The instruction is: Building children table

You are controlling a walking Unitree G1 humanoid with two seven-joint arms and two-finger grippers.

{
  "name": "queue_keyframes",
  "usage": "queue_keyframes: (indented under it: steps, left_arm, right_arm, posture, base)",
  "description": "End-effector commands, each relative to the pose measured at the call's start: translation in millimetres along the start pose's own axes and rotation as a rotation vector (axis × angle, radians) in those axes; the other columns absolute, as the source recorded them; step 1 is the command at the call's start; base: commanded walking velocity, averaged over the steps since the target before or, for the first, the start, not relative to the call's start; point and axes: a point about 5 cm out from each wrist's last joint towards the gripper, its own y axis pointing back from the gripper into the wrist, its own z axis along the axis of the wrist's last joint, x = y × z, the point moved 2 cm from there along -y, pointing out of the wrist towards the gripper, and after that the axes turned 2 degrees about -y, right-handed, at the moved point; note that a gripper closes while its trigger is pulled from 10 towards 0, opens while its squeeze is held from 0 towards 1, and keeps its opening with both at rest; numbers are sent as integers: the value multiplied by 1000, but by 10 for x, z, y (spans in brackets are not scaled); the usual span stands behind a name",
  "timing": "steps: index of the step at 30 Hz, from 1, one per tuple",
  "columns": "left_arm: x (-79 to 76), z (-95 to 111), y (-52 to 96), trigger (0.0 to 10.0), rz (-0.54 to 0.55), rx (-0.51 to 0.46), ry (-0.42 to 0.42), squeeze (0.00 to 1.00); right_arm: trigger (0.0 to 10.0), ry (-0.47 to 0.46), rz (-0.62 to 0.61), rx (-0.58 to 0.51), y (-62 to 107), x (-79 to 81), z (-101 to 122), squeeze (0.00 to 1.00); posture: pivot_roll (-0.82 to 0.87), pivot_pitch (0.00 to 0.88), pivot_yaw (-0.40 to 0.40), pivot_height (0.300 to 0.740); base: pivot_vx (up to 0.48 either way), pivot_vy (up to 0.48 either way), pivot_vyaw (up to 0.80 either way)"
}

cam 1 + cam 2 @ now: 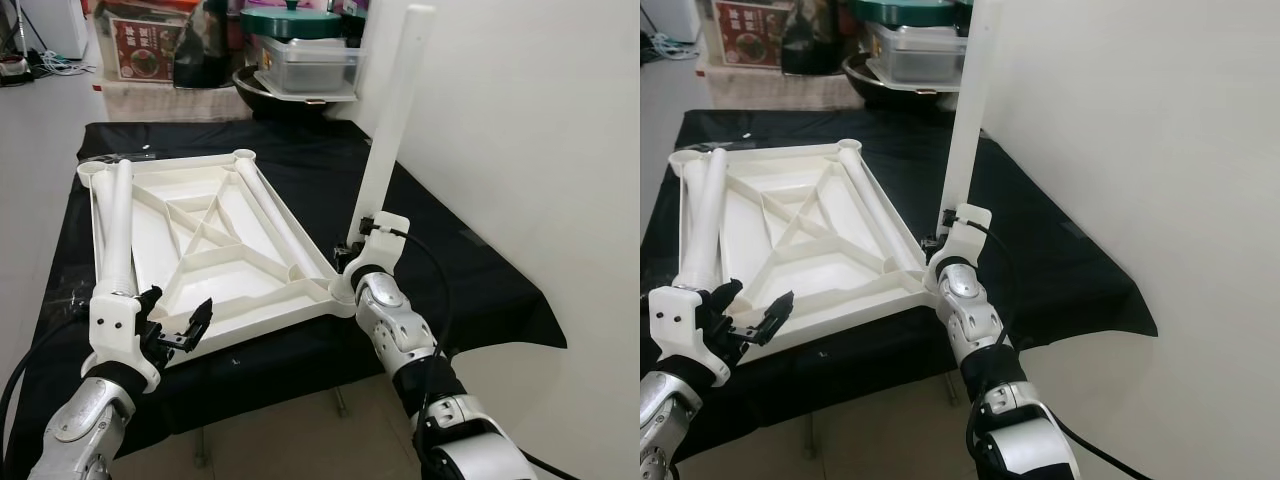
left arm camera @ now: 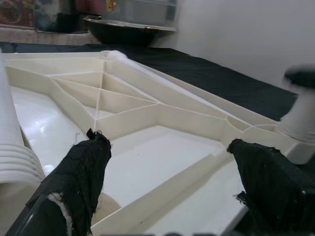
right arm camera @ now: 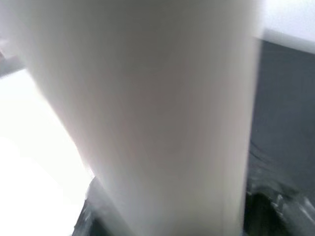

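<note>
A white plastic table top (image 1: 150,240) lies upside down on a black-covered table (image 1: 450,270). My right gripper (image 1: 350,256) is shut on a white leg (image 1: 395,120), which stands upright at the top's near right corner socket (image 1: 340,293). The right wrist view shows this leg (image 3: 162,113) very close up. Three more white legs lie in the top, two along its left side (image 1: 118,220) and one slanting along its right side (image 1: 272,208). My left gripper (image 1: 180,315) hangs open just over the top's near left edge, and its fingers (image 2: 83,167) hold nothing.
A white wall (image 1: 540,130) runs close along the right side of the table. Behind the table, a low shelf holds pots and a clear lidded box (image 1: 305,62). The black cloth hangs over the near edge, with bare floor (image 1: 300,430) below.
</note>
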Motion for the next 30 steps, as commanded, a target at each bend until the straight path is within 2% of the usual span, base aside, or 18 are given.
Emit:
queue_keyframes:
  steps: [1,3,4,5,7,8,9,10,13,16,20,21,22,23,24,27,29,30]
  left_arm:
    - [-34,-14,-13,10000,-7,-1,7,0]
    - [-34,-14,-13,10000,-7,-1,7,0]
    - [-36,-15,-13,10000,-7,-1,8,0]
    - [-37,-15,-14,10000,-7,-1,9,0]
    - [-39,-15,-16,10000,-8,-3,11,0]
    - [-39,-15,-16,10000,-8,-3,11,0]
    - [-45,-16,-21,10000,-10,-4,13,0]
    - [-46,-16,-22,10000,-10,-5,13,0]
    - [-47,-16,-23,10000,-9,-5,13,0]
    - [-48,-18,-19,10000,-7,-5,13,0]
    - [-48,-21,-13,10000,-7,-4,13,0]
    - [-47,-22,-9,10000,-8,-4,12,0]
    - [-47,-22,-6,10000,-7,-3,12,0]
    - [-46,-22,-4,10000,-7,-3,12,0]
    - [-46,-22,-4,10000,-7,-3,12,0]
    - [-45,-22,2,10000,-7,-2,11,0]
    - [-45,-21,4,10000,-6,-2,11,0]
    - [-42,-20,5,10000,-6,-2,10,0]
  right_arm:
    - [10000,-55,85,48,13,63,-122,1000]
    - [10000,-55,85,48,13,63,-122,1000]
    - [10000,-66,156,30,9,146,-48,1000]
    - [10000,-72,262,-1,8,230,56,0]
    - [10000,-90,454,-57,44,356,202,0]
    - [10000,-90,454,-57,44,356,202,0]
    - [10000,-66,622,-86,108,420,240,0]
    - [10000,-51,685,-92,140,441,241,0]
    - [10000,-28,748,-89,177,466,231,0]
    - [10000,63,1010,-60,375,573,136,0]
    - [10000,105,1142,-40,508,631,44,0]
    - [8667,109,1174,-31,553,660,-4,0]
    - [8667,109,1196,-26,578,675,-32,0]
    - [0,105,1176,-22,559,682,-62,0]
    - [0,105,1176,-22,559,682,-62,0]
    - [0,65,928,-20,327,612,-99,0]
    - [0,48,851,-13,268,570,-103,0]
    - [0,42,691,-11,167,461,-97,0]
  posture:
    - [202,0,-156,740]
    - [202,0,-156,740]
    - [202,0,-158,740]
    - [202,0,-158,740]
    - [192,0,-158,740]
    - [192,0,-158,740]
    - [196,0,-160,740]
    - [196,0,-160,740]
    - [196,0,-160,740]
    - [202,0,-165,740]
    - [206,0,-167,740]
    - [208,0,-168,740]
    - [209,0,-168,740]
    - [209,0,-168,740]
    - [209,0,-168,740]
    - [209,0,-165,740]
    - [209,0,-165,740]
    - [209,0,-163,740]
  base:
    - [0,0,0]
    - [0,0,0]
    - [0,0,0]
    - [0,0,0]
    - [0,0,0]
    - [0,0,0]
    - [0,0,0]
    - [0,0,0]
    - [0,0,0]
    - [0,0,0]
    - [0,0,0]
    - [0,0,0]
    - [0,0,0]
    - [0,0,0]
    - [0,0,0]
    - [0,0,0]
    - [0,0,0]
    - [0,0,0]
